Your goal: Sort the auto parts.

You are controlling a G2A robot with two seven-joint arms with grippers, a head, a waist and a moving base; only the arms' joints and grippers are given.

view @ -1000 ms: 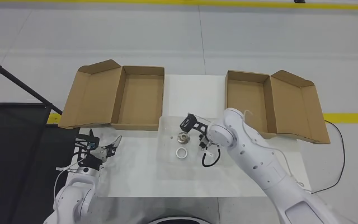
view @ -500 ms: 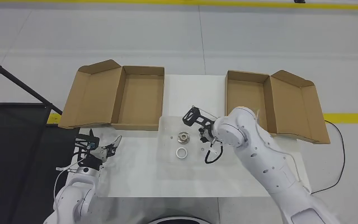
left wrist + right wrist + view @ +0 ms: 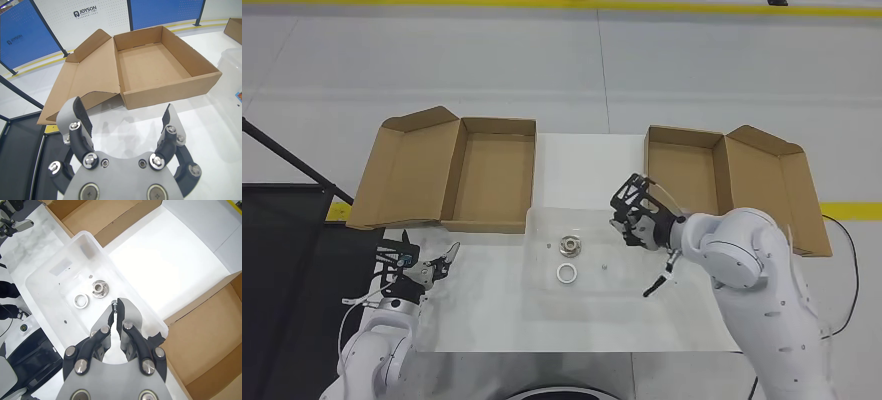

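Observation:
A clear plastic bin in the middle of the table holds a flanged metal hub and a metal ring. The hub and ring lie side by side on the bin floor. My right gripper is shut on a small silver bolt, pinched at the fingertips. In the top view the right gripper hangs above the bin's right end, close to the right cardboard box. My left gripper is open with nothing in it, low at the table's left edge.
An open cardboard box with its lid laid flat stands at the back left; it shows bare inside. The right box also has its lid folded out. A tiny dark speck lies in the bin.
My right gripper has risen from beside the hub in the bin and swung right toward the right box, carrying the bolt. The left arm has kept still.

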